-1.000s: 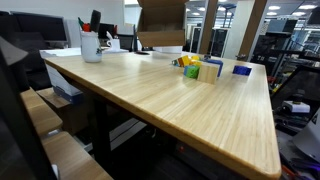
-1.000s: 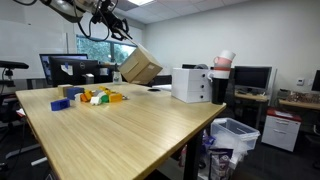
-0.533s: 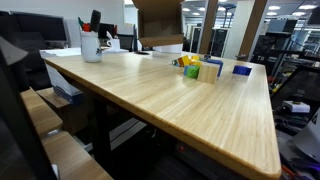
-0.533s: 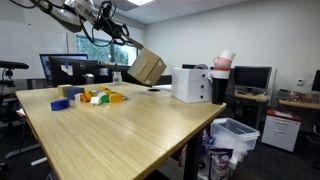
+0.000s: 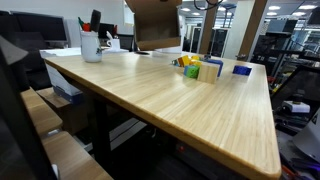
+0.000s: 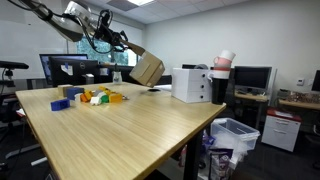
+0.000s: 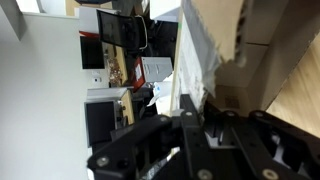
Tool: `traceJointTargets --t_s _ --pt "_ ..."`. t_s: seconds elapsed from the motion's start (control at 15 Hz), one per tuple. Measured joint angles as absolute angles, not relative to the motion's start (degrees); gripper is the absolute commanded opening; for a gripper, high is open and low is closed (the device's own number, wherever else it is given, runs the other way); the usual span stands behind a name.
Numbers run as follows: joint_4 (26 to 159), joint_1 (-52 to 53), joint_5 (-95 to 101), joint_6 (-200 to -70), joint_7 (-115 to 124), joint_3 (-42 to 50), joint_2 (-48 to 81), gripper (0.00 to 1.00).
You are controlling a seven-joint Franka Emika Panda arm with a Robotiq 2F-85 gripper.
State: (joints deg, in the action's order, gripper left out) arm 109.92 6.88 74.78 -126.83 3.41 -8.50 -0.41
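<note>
A brown cardboard box point(image 6: 147, 68) hangs tilted in the air above the far end of the wooden table point(image 6: 120, 130). My gripper point(image 6: 124, 46) holds it by its upper edge, jaws shut on the box wall. The same box point(image 5: 157, 22) fills the top of the view from the opposite end of the table, with the gripper out of frame. In the wrist view the black fingers point(image 7: 160, 135) close on a white-lined flap point(image 7: 195, 55) of the box point(image 7: 255, 60), seen sideways.
Coloured blocks point(image 6: 97, 97) and a blue block point(image 6: 60, 103) lie below and beside the box, seen again as blocks point(image 5: 200, 68). A white mug with tools point(image 5: 91, 45) stands at a corner. A white drawer cabinet point(image 6: 190, 84) and a bin point(image 6: 235, 135) stand off the table.
The arm has come down a little over the table's far end, carrying the box with it. The box has turned a little and stays gripped.
</note>
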Motion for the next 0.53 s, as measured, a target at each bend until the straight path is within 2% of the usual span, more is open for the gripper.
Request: traceJointTargets --t_s 0.53 --pt "116.03 6.94 79.08 -129.39 9.77 -8.23 -1.49 0.02"
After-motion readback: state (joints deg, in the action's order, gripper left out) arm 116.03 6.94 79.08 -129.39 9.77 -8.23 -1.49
